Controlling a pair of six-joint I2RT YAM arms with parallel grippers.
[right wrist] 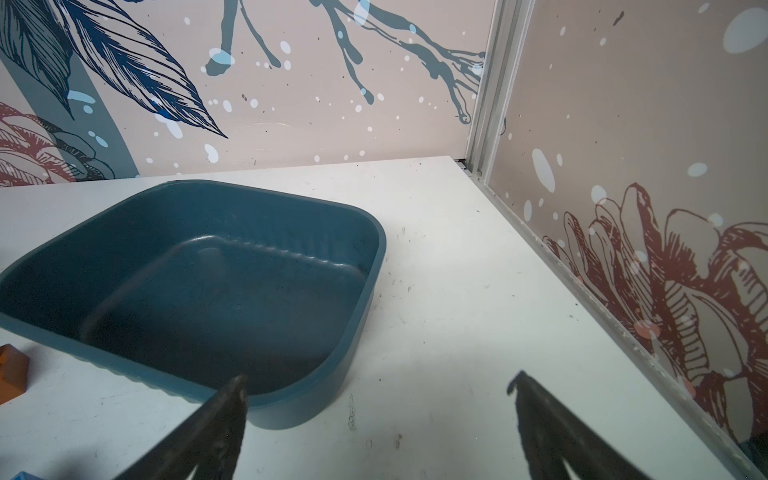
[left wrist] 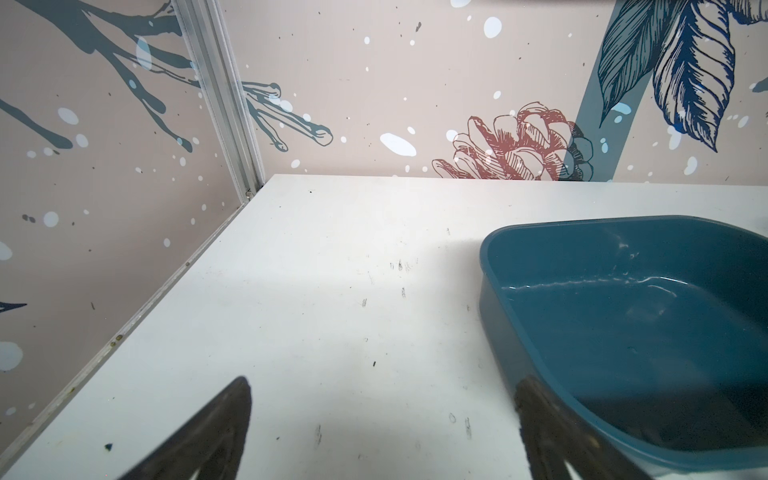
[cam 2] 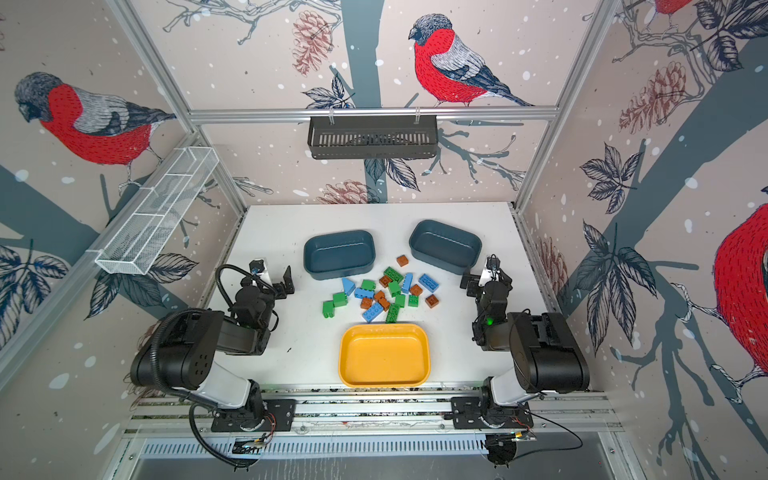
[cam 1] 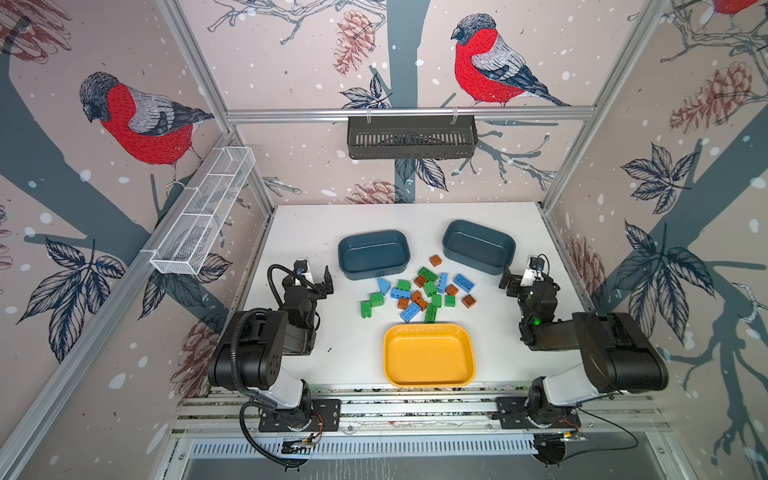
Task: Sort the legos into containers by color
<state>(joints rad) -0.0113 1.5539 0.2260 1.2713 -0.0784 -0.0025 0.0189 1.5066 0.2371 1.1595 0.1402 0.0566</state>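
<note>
The legos (cam 1: 417,291) (cam 2: 382,291) lie in a loose pile of green, light blue and brown bricks in the middle of the white table. Two dark teal tubs stand behind the pile, one on the left (cam 1: 374,251) (left wrist: 623,311) and one on the right (cam 1: 478,245) (right wrist: 208,282), both empty. An empty yellow tray (cam 1: 428,357) sits in front. My left gripper (cam 1: 316,274) (left wrist: 384,382) hovers open left of the pile, beside the left tub. My right gripper (cam 1: 521,272) (right wrist: 380,376) is open by the right tub's corner. A brown brick (right wrist: 12,370) shows at the right wrist view's edge.
A black slotted basket (cam 1: 411,137) hangs on the back wall and a white wire mesh rack (cam 1: 203,212) on the left wall. Patterned walls close in the table on three sides. Aluminium rails (cam 1: 415,409) carrying both arm bases run along the front.
</note>
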